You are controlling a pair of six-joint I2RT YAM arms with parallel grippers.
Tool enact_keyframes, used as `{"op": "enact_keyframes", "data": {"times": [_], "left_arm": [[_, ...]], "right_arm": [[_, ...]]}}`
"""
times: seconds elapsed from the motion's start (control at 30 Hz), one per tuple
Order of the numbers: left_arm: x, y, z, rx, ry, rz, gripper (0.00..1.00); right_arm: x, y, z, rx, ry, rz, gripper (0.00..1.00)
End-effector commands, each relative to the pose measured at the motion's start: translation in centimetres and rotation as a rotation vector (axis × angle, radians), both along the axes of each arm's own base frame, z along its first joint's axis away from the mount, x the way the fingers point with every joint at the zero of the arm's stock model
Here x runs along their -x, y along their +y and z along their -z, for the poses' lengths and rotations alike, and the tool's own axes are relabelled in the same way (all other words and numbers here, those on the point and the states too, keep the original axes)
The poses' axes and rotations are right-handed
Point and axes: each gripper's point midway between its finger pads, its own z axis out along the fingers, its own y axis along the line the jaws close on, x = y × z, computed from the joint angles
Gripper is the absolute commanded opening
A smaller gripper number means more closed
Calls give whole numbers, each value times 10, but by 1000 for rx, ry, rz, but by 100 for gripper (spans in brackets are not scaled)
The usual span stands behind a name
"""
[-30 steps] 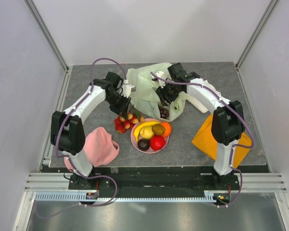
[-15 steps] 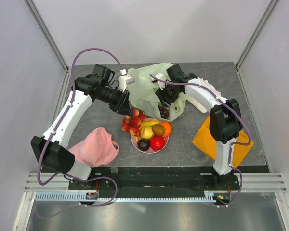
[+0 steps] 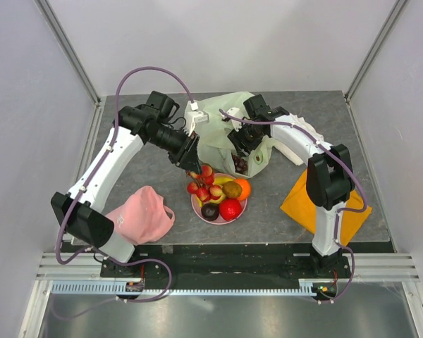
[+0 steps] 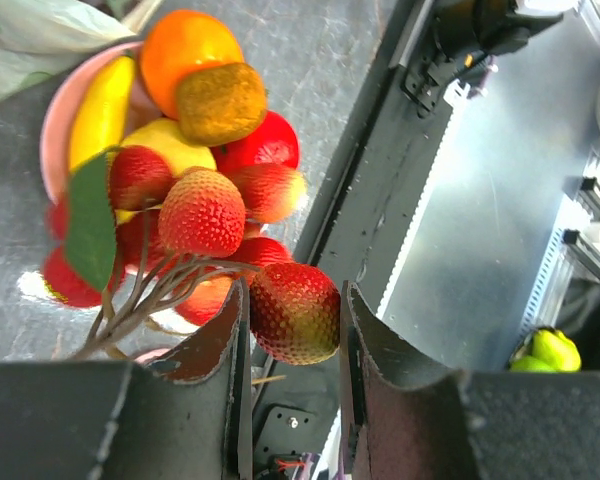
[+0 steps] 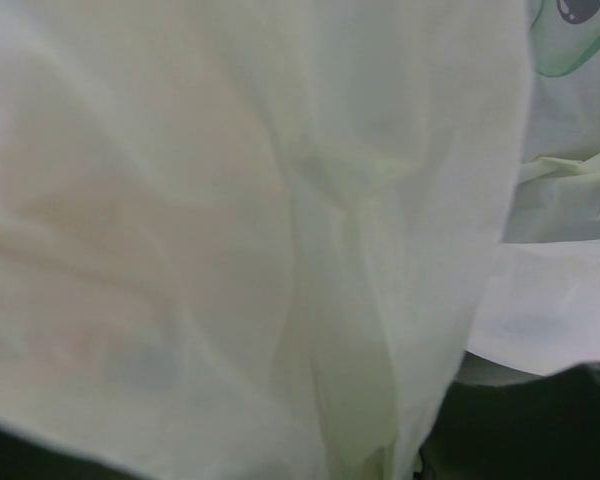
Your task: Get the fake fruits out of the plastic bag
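Left jaws clenched on berry cluster [image 4: 202,215] over plate [image 4: 52,140]; right jaws apparently inside plastic bag [image 5: 230,200], state unclear.

Grey table [image 3: 137,172]: plate [image 3: 201,217], bag [image 3: 215,127], orange cloth [image 3: 302,203]

Bumpy glossy berry cluster [image 4: 202,212], thin translucent plastic bag [image 5: 230,200], matt tabletop [image 4: 320,90].

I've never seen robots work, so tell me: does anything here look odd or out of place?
Just one thing. The berry cluster dangles lopsided from the left fingers, apparently pinched by a single berry. It hangs above a plate already heaped with fruit. Nothing looks spilled or broken.
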Motion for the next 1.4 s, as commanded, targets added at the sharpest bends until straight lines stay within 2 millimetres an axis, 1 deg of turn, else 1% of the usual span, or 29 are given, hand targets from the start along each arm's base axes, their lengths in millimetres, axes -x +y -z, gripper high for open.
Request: {"op": "enact_keyframes", "data": {"times": [0.0,0.03,0.17,0.27,0.3,0.33,0.4,0.43,0.57,0.6,0.67,0.73,0.87,0.97,1.03,1.1,1.2,1.37], "left_arm": [[15,-12,-27,86,-23,113,2],[14,-14,-29,93,-17,120,2],[21,-20,-33,111,4,161,2],[28,-21,-35,118,30,198,2],[34,-19,-34,107,60,207,2],[36,-18,-36,106,59,217,2],[35,-16,-30,85,61,228,2],[34,-16,-23,70,66,227,2],[15,-7,7,-37,-4,220,2],[12,-5,12,-50,-16,224,2],[8,-2,26,-79,-31,242,2],[10,-1,39,-91,-8,257,2],[13,0,50,-93,24,278,3],[15,2,57,-101,33,279,7],[13,2,64,-108,28,277,12],[7,1,72,-119,6,255,16],[-5,0,83,-141,-21,217,18],[-10,2,97,-167,-26,203,21]], "right_arm": [[-8,0,-2,4,-26,-1,59],[-8,-1,0,6,-22,1,59],[-9,0,0,7,-24,1,59],[-9,-1,1,9,-24,1,60],[-9,-1,1,9,-24,1,60],[-10,-1,1,10,-26,2,60],[-9,-1,1,10,-24,1,60],[-8,-1,1,10,-22,1,60],[-8,-1,2,11,-22,0,60],[-9,-1,1,13,-26,0,60],[-9,-1,1,15,-26,0,60],[-10,-2,1,18,-29,1,60],[-9,-3,1,22,-30,-1,60],[-9,-4,3,24,-26,1,60],[-9,-2,3,21,-24,-2,60],[-9,-2,5,20,-20,-1,60],[-11,0,4,17,-23,-1,60],[-10,-1,5,21,-19,-1,60]]}}
